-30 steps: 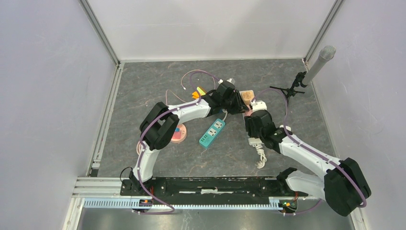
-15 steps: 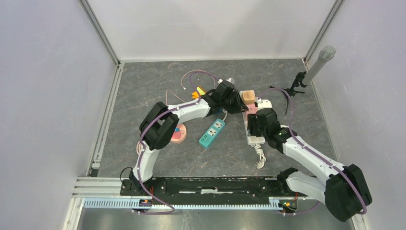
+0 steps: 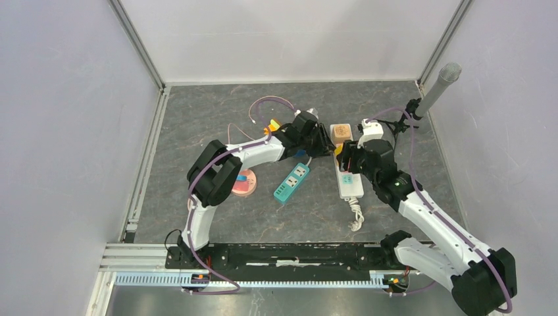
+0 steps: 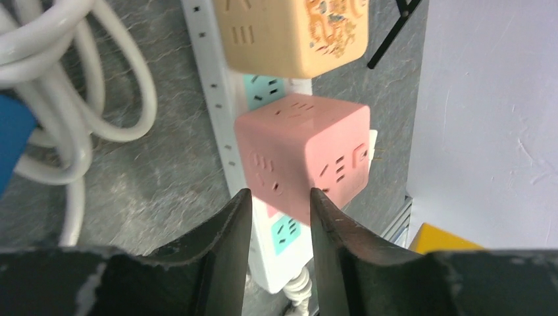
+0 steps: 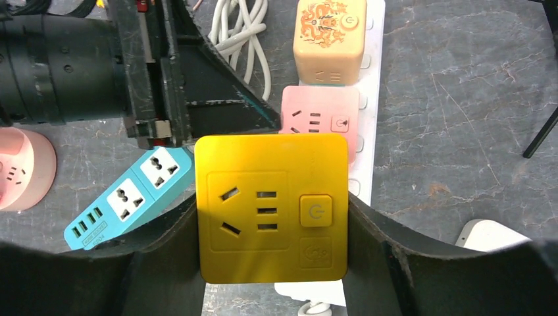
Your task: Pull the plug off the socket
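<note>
White cord point(image 3: 356, 217): bundled on the grey table point(image 3: 197, 125), at the near end of the white power strip point(image 3: 349, 184).
Teal power strip point(image 3: 291, 182): lies flat to the left of the white one, apart from it. A round pink socket point(image 3: 245, 183) sits further left.
Right gripper point(image 5: 273, 212): its fingers are clamped on the two sides of the yellow cube plug point(image 5: 271, 164).
Yellow cube plug: held square with its socket face up, over the white power strip. It overlaps the near edge of the pink cube plug point(image 4: 306, 155). Whether its pins are clear of the strip cannot be seen.
Pink cube plug: seated on the white power strip, just beyond the yellow one.
Left gripper point(image 4: 279, 197): its fingers are parted by a narrow gap with nothing between them. The tips are close to the pink cube plug's left side; I cannot tell if they touch it.
Beige cube plug point(image 5: 329, 39): has a dragon print and is seated on the strip just beyond the pink one.
Microphone point(image 3: 439, 84): on a black stand in the far right corner.
</note>
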Motion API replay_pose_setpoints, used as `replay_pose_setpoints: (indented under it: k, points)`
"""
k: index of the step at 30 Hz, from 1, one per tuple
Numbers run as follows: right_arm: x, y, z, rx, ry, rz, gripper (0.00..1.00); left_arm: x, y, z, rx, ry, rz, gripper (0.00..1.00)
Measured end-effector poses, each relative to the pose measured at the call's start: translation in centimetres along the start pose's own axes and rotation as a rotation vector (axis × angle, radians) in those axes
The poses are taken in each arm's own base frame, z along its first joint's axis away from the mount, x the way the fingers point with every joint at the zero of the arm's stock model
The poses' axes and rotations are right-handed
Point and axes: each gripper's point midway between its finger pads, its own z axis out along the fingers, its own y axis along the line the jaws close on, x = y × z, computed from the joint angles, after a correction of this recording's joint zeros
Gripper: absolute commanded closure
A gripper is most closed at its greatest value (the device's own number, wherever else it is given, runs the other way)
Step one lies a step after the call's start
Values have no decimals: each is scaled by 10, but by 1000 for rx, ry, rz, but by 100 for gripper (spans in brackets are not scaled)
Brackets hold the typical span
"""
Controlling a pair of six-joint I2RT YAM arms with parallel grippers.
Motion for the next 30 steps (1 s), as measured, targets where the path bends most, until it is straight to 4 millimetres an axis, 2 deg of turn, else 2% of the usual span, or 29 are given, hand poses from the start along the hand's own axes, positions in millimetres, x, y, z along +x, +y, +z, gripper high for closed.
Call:
replay_pose_setpoints:
  k: [5, 8, 15, 20, 25, 30]
  points:
    - [3, 7, -1, -45, 15, -3, 100, -8, 11, -21, -21, -7, -6, 54]
    - [13, 24, 1, -141, 46, -5, 100, -22, 15, -48, -20, -44, -15, 53]
    - [76, 64, 2, -387, 217, 16, 99, -61, 12, -113, -14, -196, 6, 48]
    - [110, 98, -9, -542, 325, -6, 94, -67, 9, -135, -21, -256, 42, 47]
    - [137, 112, -17, -615, 403, -27, 75, -65, 17, -139, -49, -256, 51, 46]
    - [149, 110, -14, -599, 446, -34, 41, -62, 23, -138, -69, -242, 45, 42]
